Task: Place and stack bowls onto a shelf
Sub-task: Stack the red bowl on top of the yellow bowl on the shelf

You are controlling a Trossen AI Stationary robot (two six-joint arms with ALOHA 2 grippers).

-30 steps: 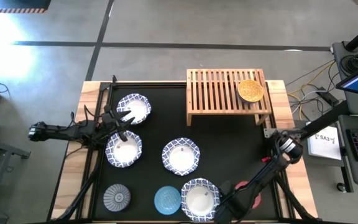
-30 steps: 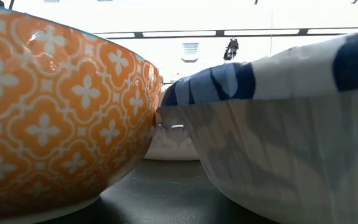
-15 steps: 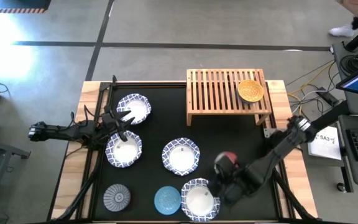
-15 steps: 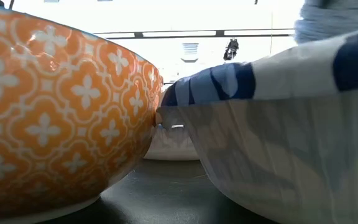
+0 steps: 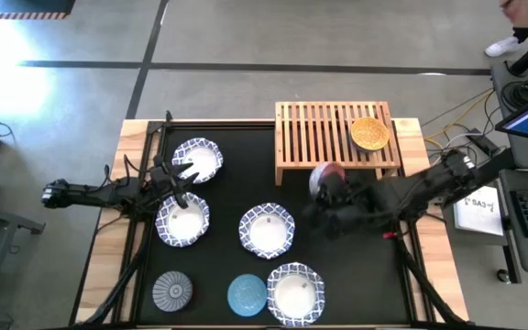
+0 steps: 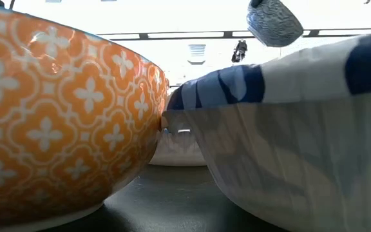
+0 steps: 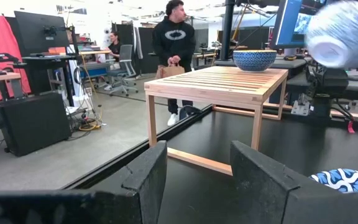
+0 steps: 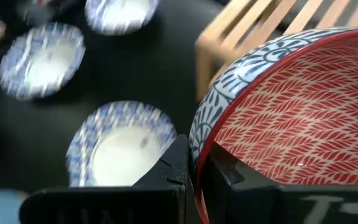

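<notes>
Red-lined small patterned bowl [image 5: 324,176] gripped by its rim in clenched right jaws [image 8: 194,171], aloft just beside low slatted light-wood shelf [image 5: 324,137]. Small yellow bowl [image 5: 369,133] on that shelf. Left jaws [image 7: 194,171] parted, empty, well apart from shelf.

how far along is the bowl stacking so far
Done: one yellow bowl sits on the shelf. In hand: the right gripper is shut on the red bowl, carried near the shelf's front edge. Left: six bowls on the black mat, with the left gripper open between two white ones.
</notes>
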